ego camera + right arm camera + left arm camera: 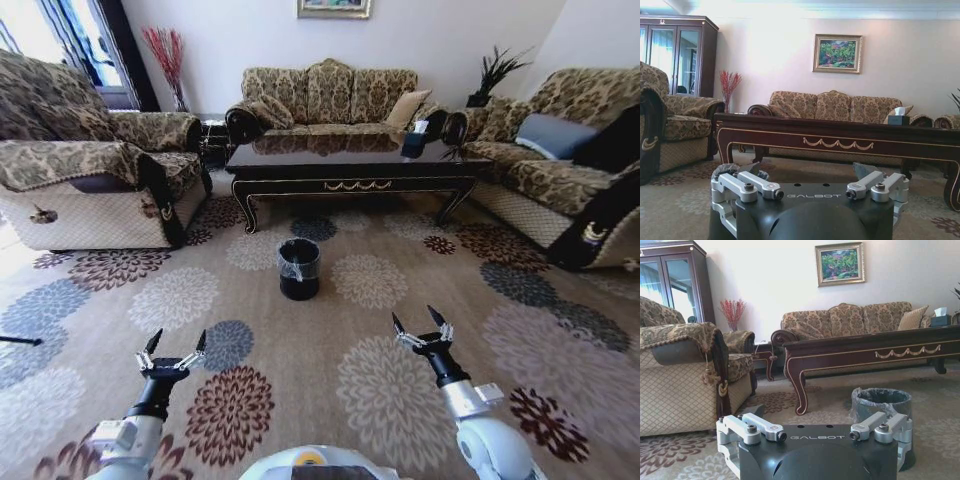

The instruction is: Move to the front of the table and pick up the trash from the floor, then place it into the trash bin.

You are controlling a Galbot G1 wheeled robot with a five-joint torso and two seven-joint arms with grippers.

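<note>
Two grippers hover low over the floor [400, 400], left gripper [174, 343] and right gripper [420, 322], jaws spread and empty. The risk: I can spot no trash on this busy carpet, so scraps may go missed among the medallions. Sofas ring the table [350, 165]; the trash bin [299, 268] stands before it.

A patterned three-seat sofa [330, 95] stood far ahead of the grippers beneath a framed landscape painting [839, 264], with a dark tissue box [898, 119], red dried branches [733, 311] and matching armchairs [90, 180] flanking.
</note>
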